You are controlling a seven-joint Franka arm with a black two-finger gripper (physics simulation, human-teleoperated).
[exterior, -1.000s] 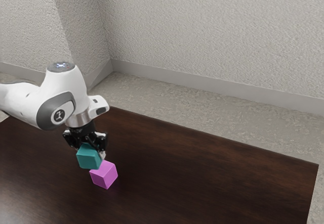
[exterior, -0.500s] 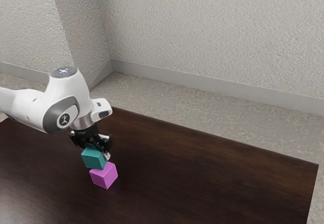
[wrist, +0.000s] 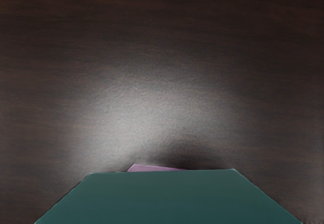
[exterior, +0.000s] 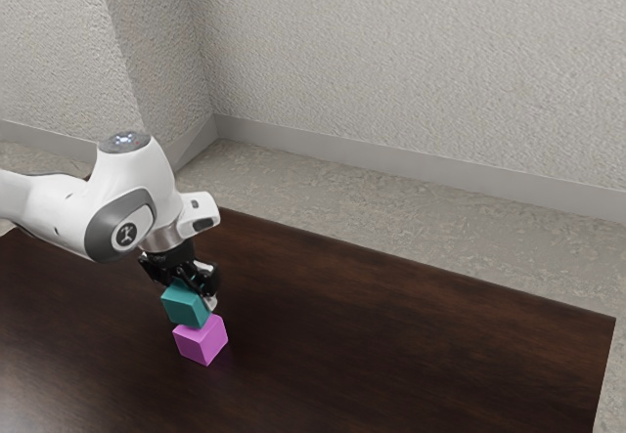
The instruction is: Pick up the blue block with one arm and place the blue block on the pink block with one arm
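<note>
The blue block (exterior: 185, 306), teal in colour, hangs in my gripper (exterior: 186, 290), which is shut on it from two sides. The pink block (exterior: 201, 340) rests on the dark table right under it; the two look close together or touching, and I cannot tell which. In the wrist view the blue block (wrist: 167, 197) spreads wide under my hand, and a thin strip of the pink block (wrist: 154, 168) peeks out past its far edge.
The dark wooden table (exterior: 411, 355) stretches toward the exterior view's right with open surface. A textured wall and a grey carpeted floor (exterior: 411, 208) lie behind its far edge.
My gripper has carried the blue block toward the exterior view's right and slightly down, from beside and above the pink block to directly over it. The pink block has not moved.
</note>
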